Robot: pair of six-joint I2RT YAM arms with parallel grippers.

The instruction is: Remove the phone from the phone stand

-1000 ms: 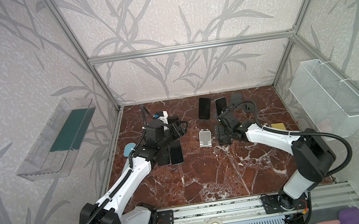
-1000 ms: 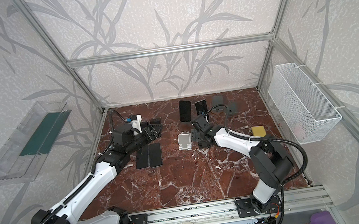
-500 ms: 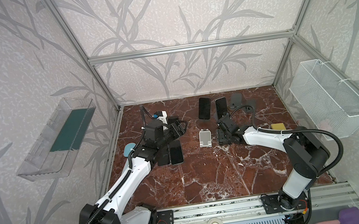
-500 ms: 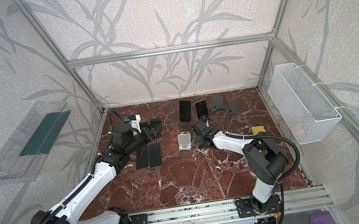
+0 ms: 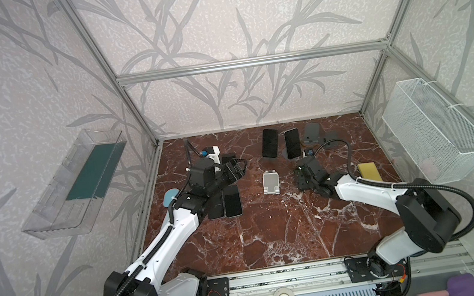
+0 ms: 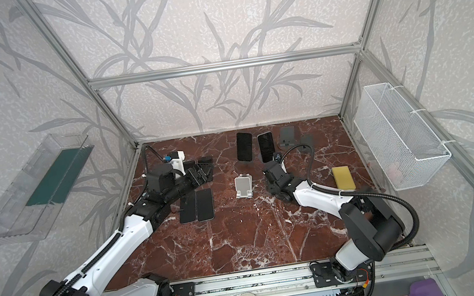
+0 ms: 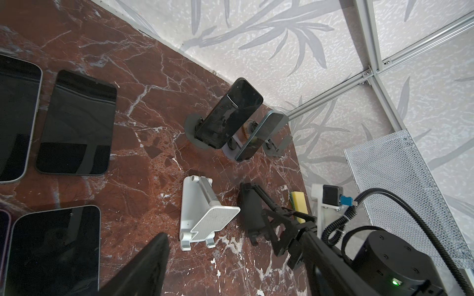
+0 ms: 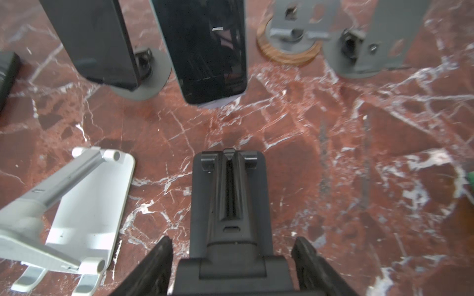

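Observation:
Two dark phones (image 5: 271, 147) (image 5: 293, 147) lean upright on round grey phone stands (image 8: 154, 77) at the back; the right wrist view shows them as well (image 8: 89, 38) (image 8: 207, 51). My right gripper (image 5: 301, 174) (image 8: 232, 266) sits low in front of them, astride an empty black stand (image 8: 228, 194). Its fingers (image 8: 154, 266) flank the stand's plate, pressed against it on each side. My left gripper (image 5: 237, 169) (image 7: 234, 238) hovers at the left, open, with only marble between its fingers.
An empty white stand (image 5: 271, 182) sits mid-table. Four phones (image 5: 232, 201) lie flat by the left arm. Two empty grey stands (image 5: 312, 133) stand at the back right, and a yellow sponge (image 5: 369, 171) lies near the wire basket (image 5: 434, 130) on the right wall.
The right arm has reached onto the black stand. Its fingers have come in from wide apart to press against the stand. The left arm has not moved.

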